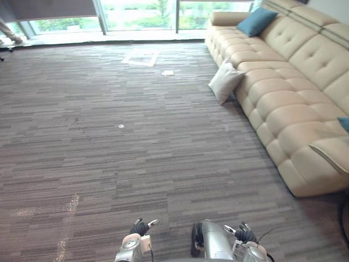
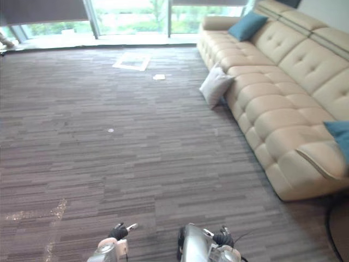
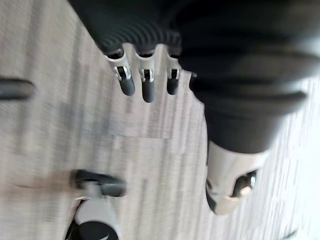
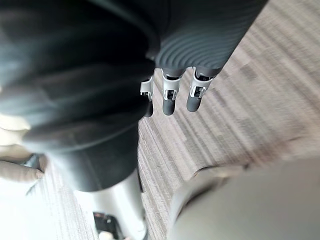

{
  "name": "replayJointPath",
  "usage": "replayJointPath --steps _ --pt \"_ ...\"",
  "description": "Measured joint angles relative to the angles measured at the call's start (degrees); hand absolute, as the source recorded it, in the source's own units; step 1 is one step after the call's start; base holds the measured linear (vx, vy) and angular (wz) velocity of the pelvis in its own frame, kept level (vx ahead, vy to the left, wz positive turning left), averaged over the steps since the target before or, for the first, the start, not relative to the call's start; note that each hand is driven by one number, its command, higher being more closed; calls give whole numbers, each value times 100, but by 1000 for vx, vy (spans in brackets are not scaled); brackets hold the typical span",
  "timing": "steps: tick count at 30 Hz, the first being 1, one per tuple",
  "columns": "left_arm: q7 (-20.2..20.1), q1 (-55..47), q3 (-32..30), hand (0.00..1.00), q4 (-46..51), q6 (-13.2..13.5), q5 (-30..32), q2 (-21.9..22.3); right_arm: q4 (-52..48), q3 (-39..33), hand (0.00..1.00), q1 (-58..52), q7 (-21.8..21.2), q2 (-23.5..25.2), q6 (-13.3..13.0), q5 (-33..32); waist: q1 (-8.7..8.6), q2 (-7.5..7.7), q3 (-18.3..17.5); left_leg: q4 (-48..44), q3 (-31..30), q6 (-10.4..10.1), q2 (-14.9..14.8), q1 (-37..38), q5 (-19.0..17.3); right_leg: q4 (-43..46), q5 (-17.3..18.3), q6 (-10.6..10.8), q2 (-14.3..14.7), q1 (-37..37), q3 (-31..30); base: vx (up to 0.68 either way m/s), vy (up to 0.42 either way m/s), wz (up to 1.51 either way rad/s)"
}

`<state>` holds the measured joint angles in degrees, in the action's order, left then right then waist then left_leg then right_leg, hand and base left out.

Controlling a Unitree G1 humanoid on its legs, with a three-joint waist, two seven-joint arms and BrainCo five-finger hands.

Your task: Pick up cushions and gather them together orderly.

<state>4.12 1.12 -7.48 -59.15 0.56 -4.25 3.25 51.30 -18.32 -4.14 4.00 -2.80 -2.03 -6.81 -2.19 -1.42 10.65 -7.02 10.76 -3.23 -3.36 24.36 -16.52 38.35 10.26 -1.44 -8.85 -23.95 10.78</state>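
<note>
Dangling relaxed: left hand (image 3: 146,80), right hand (image 4: 170,97).

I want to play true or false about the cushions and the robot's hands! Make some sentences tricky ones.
1. The white cushion lies up on the sofa seat. False: it stands on the carpet, leaning against the sofa's front.
2. A blue cushion sits at the far end of the sofa. True.
3. The left hand is holding a cushion. False: it is open and empty, far from all the cushions.
4. The right hand holds nothing. True.
</note>
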Motion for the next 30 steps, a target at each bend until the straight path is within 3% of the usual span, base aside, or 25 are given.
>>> replayJointPath --steps 2,3,4,5,6,7,8,10,11,13,14,15,16,17,18,19,20,21,22,23,24,26,27,29,30 --pt "13 -36 -58 0 6 -11 21 26 -77 -81 0 22 -6 -16 18 -3 -82 -144 31 -1333 -170 -446 -225 -427 278 75 382 -84 44 328 121 489 -216 17" --pt "18 -30 -148 0 30 -7 16 12 -75 -73 0 21 -6 -11 46 -7 -73 -184 62 -2874 -414 -1197 -477 -1070 801 -131 523 -115 154 705 168 616 -225 0" --pt "-7 -80 -270 0 139 -8 3 -2 -61 25 0 65 -2 30 65 -15 -37 -251 122 -4423 -447 -1274 -782 -1717 1055 -504 606 -217 356 1277 234 614 -197 -10" --pt "-7 -105 -327 0 220 -7 -7 -1 -58 115 0 89 -1 58 72 -14 -22 -261 147 -4888 -378 -1208 -927 -1960 1038 -698 635 -264 454 1550 230 772 -171 -36" --pt "-1 -178 -443 0 437 17 -41 1 -36 354 0 100 -1 59 84 -43 108 -196 181 -5487 29 -764 -1164 -2567 814 -1313 678 -311 563 2302 171 521 -99 -33" --pt "7 -176 -443 0 498 30 -41 -4 -31 388 0 92 6 63 87 -55 146 -154 182 -5461 193 -629 -1200 -2709 734 -1472 675 -305 560 2466 143 557 -87 -53" --pt "14 -179 -442 0 640 67 -53 -6 -2 422 0 88 6 78 88 -61 263 -61 139 -5049 650 -374 -1262 -3095 585 -1868 669 -254 521 2839 20 343 -6 -48" --pt "18 -191 -448 0 720 117 -106 -7 -2 479 0 137 21 93 99 -66 291 -55 153 -4218 954 -211 -1277 -3621 466 -2268 680 -104 479 3268 -123 539 53 -49" --pt "25 -192 -457 0 741 133 -120 -6 -2 475 0 142 36 122 105 -66 306 -44 151 -3488 1055 -193 -1166 -3743 475 -2404 691 3 425 3458 -197 592 138 -51" --pt "58 -214 -410 0 697 164 -159 -13 112 406 0 147 49 172 96 -57 338 -79 99 -1001 781 -241 -676 -3818 976 -2812 924 294 300 3999 -492 642 224 -65" --pt "65 -204 -378 0 691 167 -173 -28 189 409 0 165 51 159 98 -53 375 -81 84 -927 664 -217 -632 -3876 1286 -2879 958 346 303 4063 -555 684 326 -87" --pt "68 -181 -311 0 667 169 -199 -97 406 425 0 179 59 184 113 -51 496 66 -56 -1027 523 -8 -374 -3855 1770 -2949 996 389 131 4176 -883 574 294 -59" --pt "68 -173 -258 0 646 159 -199 -238 446 466 0 128 57 299 121 -51 455 312 -178 -1070 617 131 -220 -3838 1587 -2910 880 325 -108 4163 -997 877 398 -47" --pt "65 -175 -262 0 627 151 -202 -270 429 475 0 16 53 364 121 -51 439 427 -245 -1398 726 341 -164 -3871 1370 -2405 594 551 -255 3908 -1254 714 318 -4" --pt "66 -176 -257 0 621 156 -202 -272 432 474 0 -15 51 381 123 -51 452 459 -261 -1460 778 368 -121 -3819 1264 -2144 468 685 -270 3834 -1352 822 382 -7" --pt "68 -170 -254 0 552 147 -203 -289 420 463 0 -50 46 397 120 -52 440 498 -272 -1428 793 406 1 -3555 1041 -1174 119 904 -322 3514 -1508 622 304 -11" --pt "68 -167 -254 0 478 129 -202 -305 381 443 0 -99 48 364 107 -56 408 487 -237 -1135 847 378 136 -2999 767 572 -746 1372 -353 2807 -1737 606 277 -9" --pt "69 -152 -254 0 443 117 -202 -317 364 446 0 -101 46 352 99 -56 393 470 -203 -1061 855 389 195 -2831 711 1077 -821 1420 -363 2558 -1772 562 212 -7" --pt "74 -125 -252 0 335 72 -200 -314 324 462 0 -101 24 291 70 -56 354 485 -151 -845 854 422 302 -2267 570 2261 -651 1265 -356 2004 -1701 609 199 -9" --pt "71 -117 -191 0 273 48 -195 -279 192 460 0 -132 -11 228 53 -58 280 354 -119 -550 894 442 285 -1738 429 2761 -322 1013 -247 1460 -1413 496 154 -12" --pt "69 -121 -155 0 248 40 -195 -278 130 456 0 -145 -18 220 38 -58 272 307 -114 -426 903 434 274 -1578 377 2800 -200 926 -210 1245 -1261 457 130 -11" --pt "64 -106 -97 0 163 24 -197 -284 -34 440 0 -140 -65 228 -33 -59 206 276 -108 -74 907 359 273 -1081 270 2468 156 720 -207 566 -667 430 49 7" --pt "60 -80 -40 0 86 -5 -195 -244 -70 317 0 -117 -79 228 -59 -66 141 293 -77 184 896 449 266 -660 211 1624 320 515 -188 177 -155 644 -35 26" --pt "57 -54 -38 0 90 -9 -177 -175 -75 245 0 -73 -81 213 -66 -72 106 265 -67 292 885 434 188 -431 26 601 198 441 -85 -18 114 628 -96 38" --pt "52 -8 -23 0 84 -7 -142 -152 -58 209 0 -37 -81 216 -66 -68 92 296 -48 373 817 322 179 -249 -151 -406 -95 423 31 -51 120 513 -133 45"
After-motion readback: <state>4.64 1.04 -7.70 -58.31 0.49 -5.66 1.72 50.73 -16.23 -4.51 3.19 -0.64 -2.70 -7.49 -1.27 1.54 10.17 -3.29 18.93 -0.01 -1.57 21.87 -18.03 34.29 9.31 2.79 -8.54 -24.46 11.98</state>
